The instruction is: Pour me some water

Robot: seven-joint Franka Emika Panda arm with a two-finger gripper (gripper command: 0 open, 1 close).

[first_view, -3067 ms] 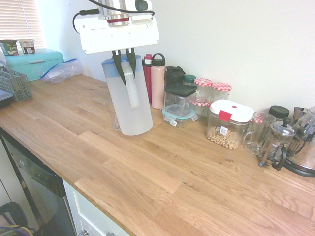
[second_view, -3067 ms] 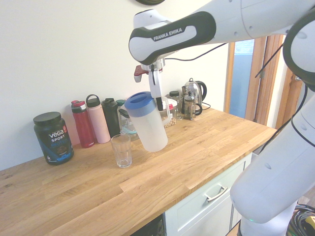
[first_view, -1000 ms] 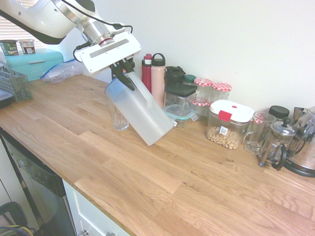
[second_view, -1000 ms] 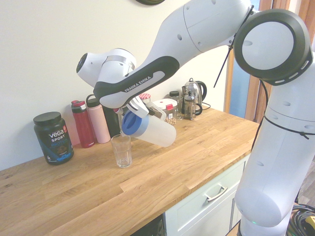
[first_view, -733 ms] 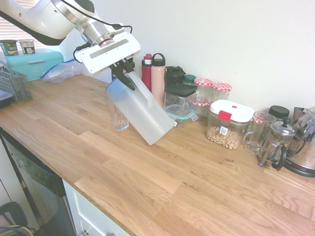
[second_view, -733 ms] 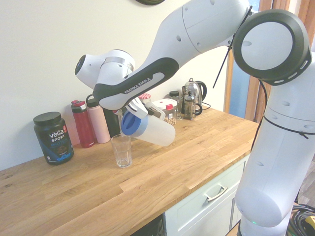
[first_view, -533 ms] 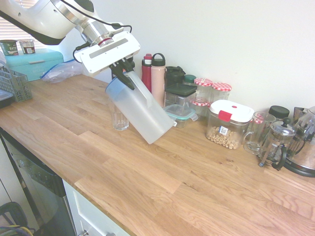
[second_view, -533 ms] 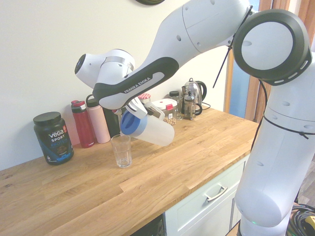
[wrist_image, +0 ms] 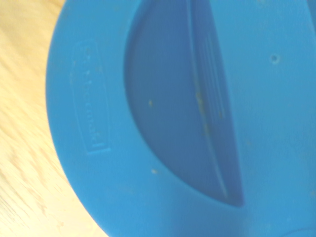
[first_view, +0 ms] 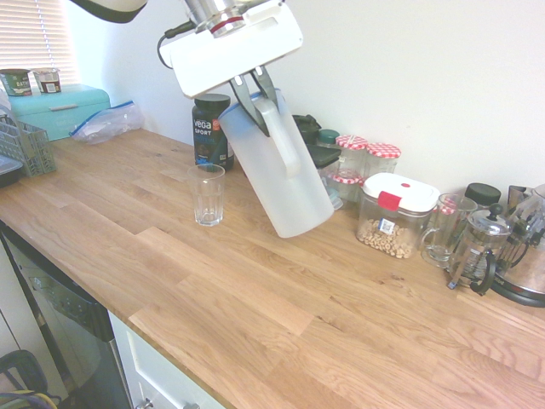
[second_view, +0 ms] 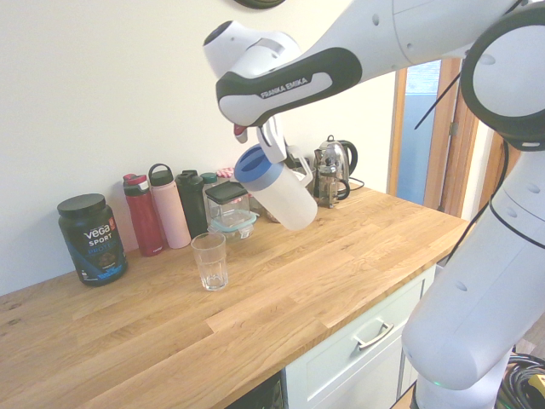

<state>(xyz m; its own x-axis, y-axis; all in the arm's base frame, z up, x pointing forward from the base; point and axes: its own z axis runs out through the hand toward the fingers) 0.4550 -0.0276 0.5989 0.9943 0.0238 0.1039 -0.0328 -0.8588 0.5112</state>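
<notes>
Hanging tilted in the upper middle of both exterior views, clear of the tabletop (first_view: 281, 315), a frosted pitcher (first_view: 285, 183) with a blue lid (second_view: 257, 165), pinched at its white handle (first_view: 281, 136) by the tool (first_view: 257, 95), whose dark fingers (first_view: 241, 94) press together on the handle's top just under the white flange. Leaning with lid end up toward the tool and base down toward the frame's right in the first exterior view; in the second, lid toward the left, base toward the right. Standing upright on the wood lower left of the pitcher, well apart from it and not under the lid, an empty-looking drinking glass (first_view: 207, 194), also seen at (second_view: 209, 262). Impossible to tell from the frosted wall how much water sits inside, or whether the glass holds any. Filling nearly the whole wrist view, out of focus, the blue lid (wrist_image: 197, 118) with faint raised lettering too blurred to read, a strip of wood grain at the frame's left edge. Hidden partly behind the pitcher in the first exterior view, containers along the wall; showing beside it, a black tub (first_view: 211, 129) and red-checked jars (first_view: 366, 162). Cut off at the top edge, the arm above the flange.
</notes>
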